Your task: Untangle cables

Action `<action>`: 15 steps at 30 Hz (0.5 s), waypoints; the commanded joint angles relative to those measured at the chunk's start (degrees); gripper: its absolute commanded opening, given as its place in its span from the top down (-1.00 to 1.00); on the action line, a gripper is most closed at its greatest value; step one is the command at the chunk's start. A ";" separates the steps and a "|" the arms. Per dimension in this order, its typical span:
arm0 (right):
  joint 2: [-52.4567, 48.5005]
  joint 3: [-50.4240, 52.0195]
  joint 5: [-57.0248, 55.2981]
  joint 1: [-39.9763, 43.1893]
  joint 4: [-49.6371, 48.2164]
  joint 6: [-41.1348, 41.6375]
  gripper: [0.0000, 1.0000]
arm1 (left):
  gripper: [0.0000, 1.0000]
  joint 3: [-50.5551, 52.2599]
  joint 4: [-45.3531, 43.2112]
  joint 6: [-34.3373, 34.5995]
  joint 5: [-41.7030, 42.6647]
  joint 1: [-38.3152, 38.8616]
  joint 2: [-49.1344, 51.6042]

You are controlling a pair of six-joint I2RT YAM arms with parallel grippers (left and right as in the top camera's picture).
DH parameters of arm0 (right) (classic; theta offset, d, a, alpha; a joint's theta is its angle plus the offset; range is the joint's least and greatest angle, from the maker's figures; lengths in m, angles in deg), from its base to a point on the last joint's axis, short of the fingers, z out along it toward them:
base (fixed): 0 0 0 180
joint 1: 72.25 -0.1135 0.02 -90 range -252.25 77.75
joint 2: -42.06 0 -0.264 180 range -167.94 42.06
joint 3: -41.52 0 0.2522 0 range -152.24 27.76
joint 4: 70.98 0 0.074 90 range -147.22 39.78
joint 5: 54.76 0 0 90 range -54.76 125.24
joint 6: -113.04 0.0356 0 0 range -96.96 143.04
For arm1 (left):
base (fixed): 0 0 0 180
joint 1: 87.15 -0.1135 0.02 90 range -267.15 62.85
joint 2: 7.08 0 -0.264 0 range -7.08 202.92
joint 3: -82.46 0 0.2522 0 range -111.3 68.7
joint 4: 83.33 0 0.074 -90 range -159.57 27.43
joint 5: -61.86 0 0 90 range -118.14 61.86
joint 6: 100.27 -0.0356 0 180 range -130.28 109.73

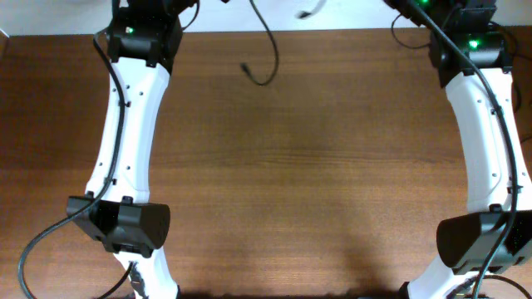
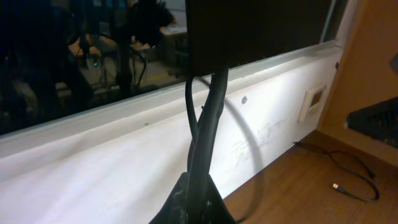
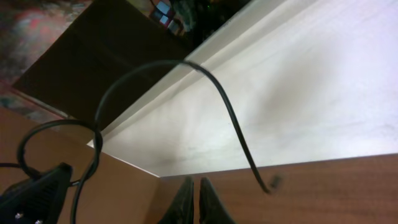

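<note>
Overhead, 2 white robot arms (image 1: pixel 125 124) flank a brown wood-grain table (image 1: pixel 291 183) as thin black cables (image 1: pixel 268 62) curl near its far edge, 1 small plug end (image 1: pixel 246 66) just beside the loop. Left gripper (image 2: pixel 196 208) is clamped on cables that rise straight up from its grip before a white wall (image 2: pixel 93 168) beneath a dark window (image 2: pixel 74 56); scrawled marks (image 2: pixel 258 140) on the wall are too faint to read, and a beige wall plate (image 2: pixel 313 99) sits further right. Right gripper (image 3: pixel 198 202) is closed, fingers (image 3: pixel 184 200) pressed together, while another cable arcs above it against the wall, its plug dangling
</note>
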 commanded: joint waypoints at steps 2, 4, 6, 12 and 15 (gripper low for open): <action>0.22 -0.98 0.15 -5.35 -1.75 -2.29 0.92 | 1.00 -0.92 0.04 -0.48 -0.15 4.35 -2.56; 0.22 -0.98 -0.66 -7.10 -2.12 -3.17 0.92 | 1.00 -0.92 -0.07 -0.48 -0.17 5.79 -2.56; 0.22 -0.98 -1.27 -8.41 -2.10 -3.58 0.92 | 1.00 -0.92 -0.07 -0.44 -0.13 7.21 -2.56; 0.22 -0.98 -1.27 -9.38 -1.86 -3.61 0.92 | 1.00 -0.92 0.35 -0.46 -0.13 9.73 -2.56; 0.22 -0.98 -1.25 -9.31 -1.84 -3.58 0.79 | 1.00 -0.92 0.35 -0.44 -0.11 10.03 -2.56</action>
